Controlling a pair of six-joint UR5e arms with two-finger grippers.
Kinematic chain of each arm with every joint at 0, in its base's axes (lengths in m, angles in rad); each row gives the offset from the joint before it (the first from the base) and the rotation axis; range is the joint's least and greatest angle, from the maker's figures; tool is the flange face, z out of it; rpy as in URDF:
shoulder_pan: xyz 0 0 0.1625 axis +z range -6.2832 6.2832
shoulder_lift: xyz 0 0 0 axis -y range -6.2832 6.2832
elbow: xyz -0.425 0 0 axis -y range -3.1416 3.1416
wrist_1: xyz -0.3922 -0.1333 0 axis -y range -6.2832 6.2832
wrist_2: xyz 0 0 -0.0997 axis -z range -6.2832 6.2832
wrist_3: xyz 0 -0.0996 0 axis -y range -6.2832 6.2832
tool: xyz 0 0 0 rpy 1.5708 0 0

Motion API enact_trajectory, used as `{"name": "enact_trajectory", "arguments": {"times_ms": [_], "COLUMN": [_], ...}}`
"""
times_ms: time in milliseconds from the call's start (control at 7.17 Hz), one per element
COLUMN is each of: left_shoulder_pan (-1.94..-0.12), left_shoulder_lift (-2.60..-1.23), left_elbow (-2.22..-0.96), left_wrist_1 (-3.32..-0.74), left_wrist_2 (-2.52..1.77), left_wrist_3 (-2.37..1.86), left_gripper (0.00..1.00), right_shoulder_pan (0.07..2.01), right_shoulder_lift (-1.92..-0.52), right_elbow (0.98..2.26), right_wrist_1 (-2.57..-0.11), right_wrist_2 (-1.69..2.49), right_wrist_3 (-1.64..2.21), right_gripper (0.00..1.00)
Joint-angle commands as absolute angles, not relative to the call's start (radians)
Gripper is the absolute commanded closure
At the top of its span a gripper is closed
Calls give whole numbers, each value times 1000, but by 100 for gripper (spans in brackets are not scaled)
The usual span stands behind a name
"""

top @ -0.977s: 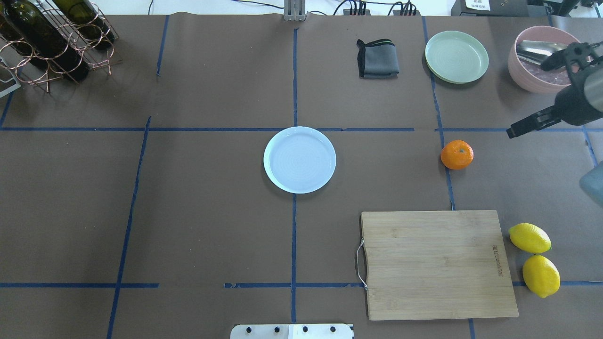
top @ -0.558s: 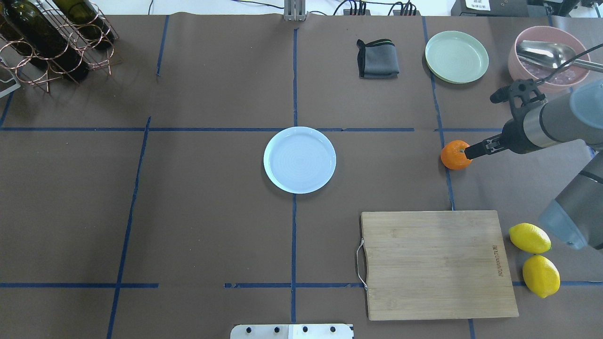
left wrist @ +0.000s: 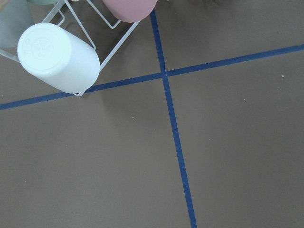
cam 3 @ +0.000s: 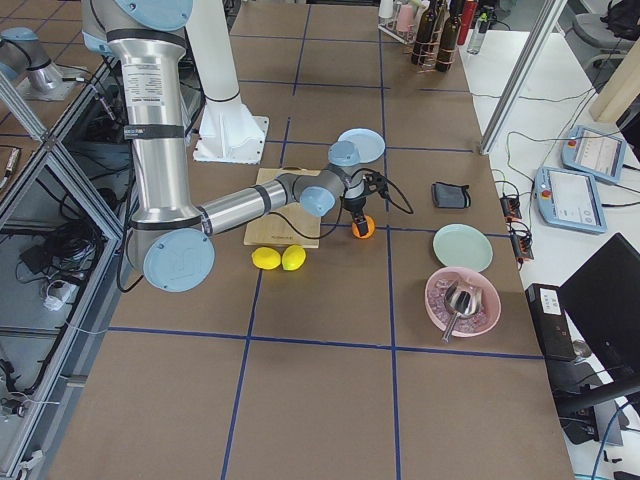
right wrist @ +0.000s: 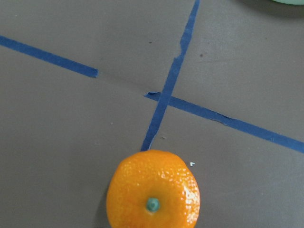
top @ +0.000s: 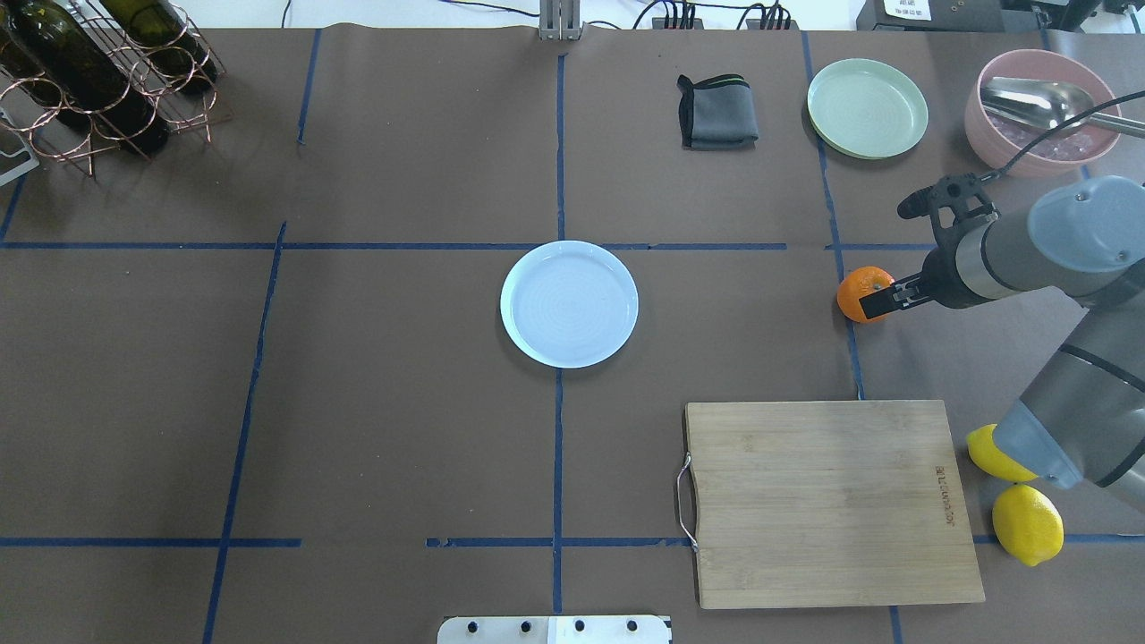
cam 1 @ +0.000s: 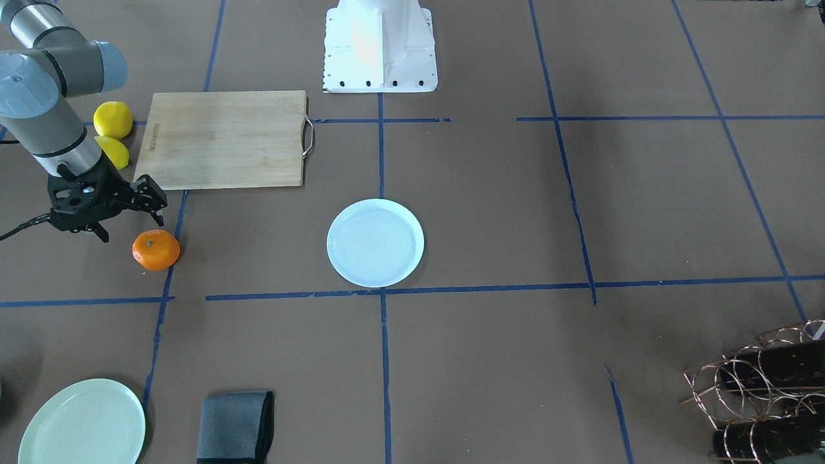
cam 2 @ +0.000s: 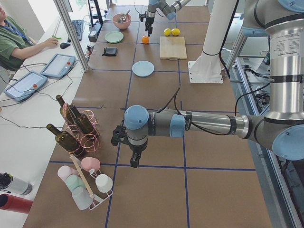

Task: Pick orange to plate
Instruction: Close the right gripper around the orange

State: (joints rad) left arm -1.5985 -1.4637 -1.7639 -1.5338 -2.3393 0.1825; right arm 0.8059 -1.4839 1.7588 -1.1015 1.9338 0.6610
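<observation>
Right now the small, round, bright-skinned orange (top: 857, 288) w/ a dark stem dimple sits on the brown paper-covered table (top: 402, 402), right on a strip of blue tape (right wrist: 171, 71), stem up. In the overhead view it's at 3 o'clock of the round white, faintly bluish plate (top: 569, 304) w/ raised rim, well apart from it. The pale green plate (top: 867, 107) is at the orange's 12 o'clock, the rectangular bamboo cutting board (top: 832, 501) w/ wire handle at approx 6, and the two yellow lemons (top: 1029, 523) at 4–5, one partly behind the arm.

The right gripper (top: 875, 304) hangs over the orange; a dark fingertip overlaps the fruit's 4–5 o'clock side in the overhead view. The front-facing view shows its fingers spread apart, grasping nothing. On the right wrist cam the orange is at 6 o'clock of the frame.

The left gripper (cam 2: 134, 161) points down over the table's far end, near a white cup (left wrist: 57, 57). Can't tell if its fingers are spread or clenched.
</observation>
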Motion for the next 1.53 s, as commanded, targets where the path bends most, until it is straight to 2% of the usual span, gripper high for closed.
{"name": "enact_trajectory", "arguments": {"times_ms": [0, 837, 977, 1116, 1256, 1395], "left_shoulder_pan": [-1598, -1598, -1598, -1598, -1598, -1600], "left_shoulder_lift": [-1465, -1465, -1465, -1465, -1465, -1465], "left_elbow": [-1763, -1764, -1764, -1764, -1764, -1764], "left_wrist_1": [-1534, -1534, -1534, -1534, -1534, -1534], "left_wrist_2": [-2339, -2339, -2339, -2339, -2339, -2339], "left_wrist_3": [183, 183, 183, 183, 184, 184], "left_gripper": [0, 0, 0, 0, 0, 0], "right_shoulder_pan": [795, 759, 756, 756, 756, 758], "right_shoulder_lift": [-1457, -1425, -1425, -1425, -1416, -1384], "right_elbow": [1727, 1680, 1680, 1680, 1683, 1686], "right_wrist_1": [-1101, -1101, -1101, -1101, -1101, -1111], "right_wrist_2": [1924, 1876, 1875, 1875, 1876, 1876], "right_wrist_3": [661, 658, 660, 660, 660, 661], "right_gripper": [0, 0, 10, 41, 68, 69]}}
